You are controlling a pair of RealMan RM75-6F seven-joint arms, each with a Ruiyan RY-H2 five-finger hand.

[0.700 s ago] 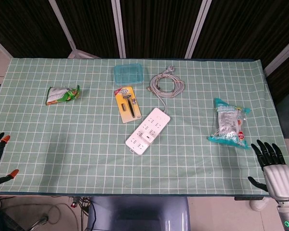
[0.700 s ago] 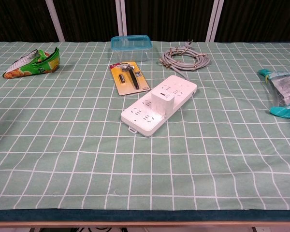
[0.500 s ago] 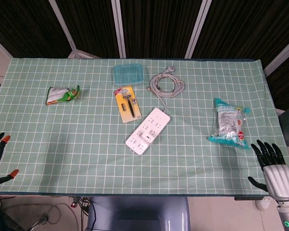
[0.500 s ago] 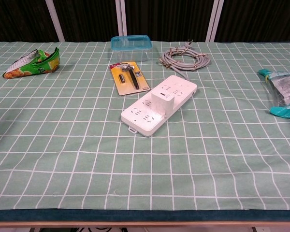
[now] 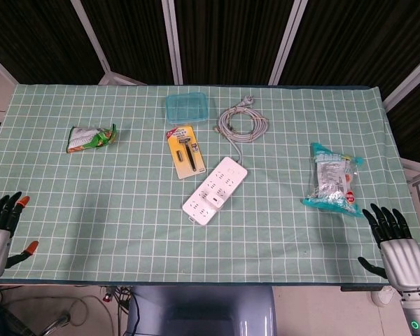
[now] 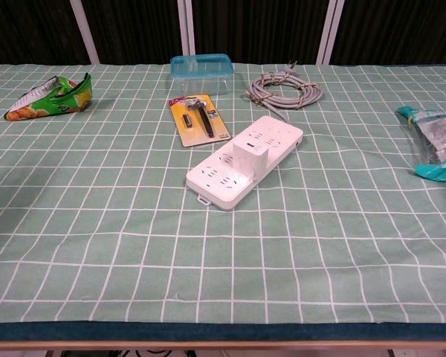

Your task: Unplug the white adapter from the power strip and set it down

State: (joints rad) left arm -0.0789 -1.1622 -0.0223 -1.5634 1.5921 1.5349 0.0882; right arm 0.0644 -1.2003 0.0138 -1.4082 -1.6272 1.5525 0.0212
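Observation:
A white power strip (image 5: 215, 190) (image 6: 244, 159) lies diagonally at the middle of the table. The white adapter (image 5: 215, 204) (image 6: 249, 156) stands plugged into it near its middle. Its grey cord (image 5: 242, 123) (image 6: 285, 91) is coiled behind it. My left hand (image 5: 0, 234) hovers at the front left table corner, fingers spread, holding nothing. My right hand (image 5: 395, 243) hovers at the front right corner, fingers spread and empty. Neither hand shows in the chest view.
A yellow razor pack (image 5: 186, 150) (image 6: 198, 120) lies just left of the strip, a teal-lidded box (image 5: 188, 107) (image 6: 201, 68) behind it. A green snack bag (image 5: 91, 137) (image 6: 52, 97) sits far left. A teal-edged packet (image 5: 332, 180) (image 6: 438, 141) lies at the right.
My left hand has moved a little to the right, further into view. My right hand has barely shifted. The strip and adapter are unmoved.

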